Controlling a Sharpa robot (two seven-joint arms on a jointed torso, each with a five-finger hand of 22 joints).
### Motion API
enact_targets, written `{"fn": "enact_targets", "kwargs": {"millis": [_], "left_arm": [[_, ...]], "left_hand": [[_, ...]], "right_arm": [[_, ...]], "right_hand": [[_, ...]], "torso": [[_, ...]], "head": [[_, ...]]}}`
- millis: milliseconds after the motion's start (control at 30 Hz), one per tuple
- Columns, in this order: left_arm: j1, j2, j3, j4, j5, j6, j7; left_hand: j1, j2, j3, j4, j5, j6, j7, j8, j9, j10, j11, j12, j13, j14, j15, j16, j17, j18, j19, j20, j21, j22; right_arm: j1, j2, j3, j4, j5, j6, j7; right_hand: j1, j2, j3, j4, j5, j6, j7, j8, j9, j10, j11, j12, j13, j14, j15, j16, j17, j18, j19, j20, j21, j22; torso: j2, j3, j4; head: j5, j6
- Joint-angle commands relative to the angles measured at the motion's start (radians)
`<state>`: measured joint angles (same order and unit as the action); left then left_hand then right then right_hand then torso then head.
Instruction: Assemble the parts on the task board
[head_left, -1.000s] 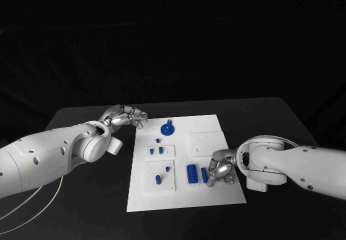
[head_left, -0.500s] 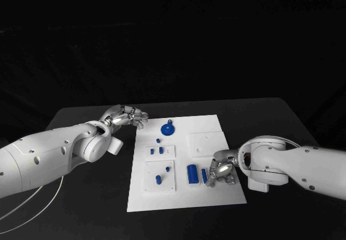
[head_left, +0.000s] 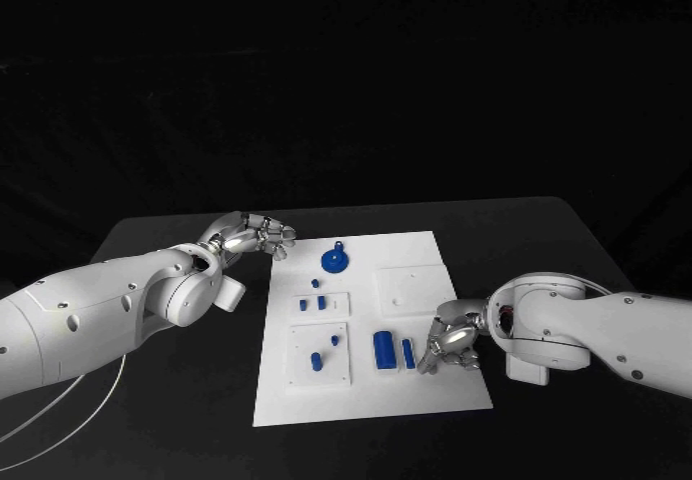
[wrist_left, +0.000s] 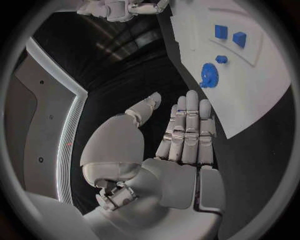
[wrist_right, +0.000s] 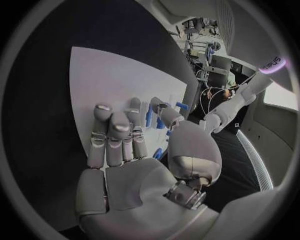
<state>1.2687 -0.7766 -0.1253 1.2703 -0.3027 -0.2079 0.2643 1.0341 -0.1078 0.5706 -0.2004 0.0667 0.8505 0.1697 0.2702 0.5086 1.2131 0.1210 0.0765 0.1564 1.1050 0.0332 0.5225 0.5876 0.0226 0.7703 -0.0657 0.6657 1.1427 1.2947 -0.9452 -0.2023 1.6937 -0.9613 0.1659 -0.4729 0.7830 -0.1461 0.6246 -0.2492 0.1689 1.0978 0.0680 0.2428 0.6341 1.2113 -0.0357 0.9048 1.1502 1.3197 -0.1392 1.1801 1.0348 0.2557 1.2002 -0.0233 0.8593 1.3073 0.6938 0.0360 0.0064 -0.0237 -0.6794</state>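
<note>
The white rectangular task board (head_left: 433, 385) is lying mid-bench on the black bench (head_left: 577, 250), carrying small blue plastic parts (head_left: 384, 347). The silver right hand (head_left: 450, 345) is hovering at the board's right edge beside two blue pieces lying flat, fingers apart, holding nothing. The silver left hand (head_left: 257, 235) is resting off the far left corner, fingers extended, empty.

Bench (head_left: 173, 420): black, matte, carried the white board at its middle.
Backdrop: was dark behind the bench.
</note>
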Motion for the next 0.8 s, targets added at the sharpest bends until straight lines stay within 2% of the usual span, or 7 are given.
{"fn": "enact_targets", "kwargs": {"millis": [33, 200, 367, 533, 633, 700, 800], "left_arm": [[0.001, 0.004, 0.001, -0.002, 0.003, 0.011, 0.009], [0.001, 0.003, 0.001, -0.005, 0.020, 0.010, 0.010], [0.004, -0.008, 0.002, 0.003, 0.039, 0.003, 0.013], [0.031, -0.006, 0.002, -0.018, 0.069, 0.001, 0.015], [0.039, 0.000, 0.003, -0.035, 0.083, 0.003, 0.016], [0.048, 0.007, 0.003, -0.052, 0.099, 0.006, 0.017], [0.058, 0.023, 0.004, -0.085, 0.101, 0.018, 0.023]], "left_hand": [[-0.004, 0.002, 0.000, 0.004, -0.001, -0.006, 0.002, 0.004, -0.002, -0.008, -0.003, -0.004, -0.002, 0.004, 0.000, -0.007, 0.002, 0.018, 0.003, 0.000, -0.003, 0.002], [-0.004, 0.002, -0.001, 0.004, -0.001, -0.006, 0.003, 0.004, -0.002, -0.007, -0.003, -0.004, -0.002, 0.004, 0.000, -0.007, 0.002, 0.018, 0.003, 0.000, -0.003, 0.002], [-0.001, 0.001, 0.000, 0.001, 0.000, -0.006, 0.002, 0.005, -0.002, -0.007, -0.003, -0.003, -0.001, 0.004, 0.000, -0.009, 0.004, 0.018, 0.003, 0.000, -0.004, 0.003], [0.005, -0.001, 0.001, -0.004, 0.000, -0.003, 0.001, 0.007, -0.001, -0.005, -0.004, -0.002, -0.001, -0.002, 0.002, -0.017, 0.007, 0.017, -0.002, 0.002, -0.009, 0.004], [0.025, -0.005, 0.004, -0.023, -0.002, 0.000, 0.000, 0.011, -0.001, -0.001, -0.005, 0.000, 0.000, -0.004, 0.005, -0.027, 0.013, 0.016, -0.005, 0.005, -0.013, 0.007], [0.038, -0.008, 0.005, -0.037, -0.003, 0.004, -0.002, 0.014, -0.001, 0.002, -0.007, 0.001, 0.001, -0.005, 0.006, -0.032, 0.017, 0.016, -0.006, 0.006, -0.016, 0.008], [0.050, -0.008, 0.006, -0.053, -0.004, 0.008, -0.003, 0.017, -0.001, 0.005, -0.007, 0.001, 0.001, -0.014, 0.012, -0.047, 0.021, 0.014, -0.013, 0.011, -0.024, 0.010]], "right_arm": [[0.006, -0.004, 0.011, -0.018, -0.004, -0.007, 0.033], [0.030, -0.001, 0.028, -0.058, 0.014, -0.021, 0.128], [0.054, 0.028, 0.042, -0.149, 0.101, -0.069, 0.279], [0.058, 0.117, 0.057, -0.358, 0.266, -0.124, 0.451], [0.058, 0.157, 0.061, -0.450, 0.380, -0.164, 0.496], [0.057, 0.181, 0.070, -0.501, 0.437, -0.198, 0.517], [0.052, 0.215, 0.079, -0.563, 0.490, -0.211, 0.558]], "right_hand": [[-0.004, -0.008, -0.014, 0.000, -0.002, -0.014, 0.009, 0.001, 0.000, -0.007, 0.003, -0.007, -0.002, -0.001, 0.005, -0.004, -0.002, 0.006, -0.008, 0.000, -0.003, 0.008], [0.005, -0.002, -0.024, -0.008, 0.001, -0.020, 0.011, -0.002, -0.001, -0.014, 0.004, -0.010, -0.003, -0.006, 0.006, -0.010, -0.004, 0.006, -0.014, -0.002, -0.010, 0.005], [0.026, -0.002, -0.024, -0.018, 0.031, -0.051, 0.021, -0.017, -0.006, -0.030, 0.013, -0.019, -0.008, -0.019, 0.012, -0.028, -0.012, 0.006, -0.030, 0.000, -0.027, -0.002], [0.062, 0.033, -0.018, -0.035, 0.047, -0.066, 0.027, -0.021, -0.004, -0.059, 0.019, -0.035, -0.016, -0.040, 0.016, -0.060, -0.024, 0.006, -0.052, 0.007, -0.053, -0.014], [0.071, 0.046, -0.031, -0.040, 0.068, -0.085, 0.037, -0.026, -0.002, -0.104, 0.030, -0.075, -0.044, -0.080, 0.027, -0.120, -0.050, 0.003, -0.098, 0.029, -0.101, -0.035], [0.085, 0.058, -0.035, -0.040, 0.074, -0.109, 0.051, -0.035, -0.003, -0.137, 0.041, -0.105, -0.066, -0.112, 0.043, -0.164, -0.069, -0.002, -0.135, 0.044, -0.136, -0.050], [0.131, 0.051, -0.033, -0.027, 0.046, -0.153, 0.079, -0.048, -0.001, -0.216, 0.080, -0.200, -0.148, -0.193, 0.082, -0.298, -0.132, -0.027, -0.252, 0.085, -0.240, -0.096]], "torso": [[0.000, 0.0007, 0.0000], [0.000, 0.0002, 0.0008], [-0.002, -0.0005, 0.0037], [-0.008, -0.0062, -0.0028], [-0.014, -0.0121, -0.0027], [-0.018, -0.0136, -0.0007], [-0.022, -0.0151, 0.0029]], "head": [[0.000, 0.003], [-0.003, 0.016], [-0.009, 0.037], [-0.010, 0.077], [-0.010, 0.086], [-0.017, 0.093], [-0.025, 0.116]]}}
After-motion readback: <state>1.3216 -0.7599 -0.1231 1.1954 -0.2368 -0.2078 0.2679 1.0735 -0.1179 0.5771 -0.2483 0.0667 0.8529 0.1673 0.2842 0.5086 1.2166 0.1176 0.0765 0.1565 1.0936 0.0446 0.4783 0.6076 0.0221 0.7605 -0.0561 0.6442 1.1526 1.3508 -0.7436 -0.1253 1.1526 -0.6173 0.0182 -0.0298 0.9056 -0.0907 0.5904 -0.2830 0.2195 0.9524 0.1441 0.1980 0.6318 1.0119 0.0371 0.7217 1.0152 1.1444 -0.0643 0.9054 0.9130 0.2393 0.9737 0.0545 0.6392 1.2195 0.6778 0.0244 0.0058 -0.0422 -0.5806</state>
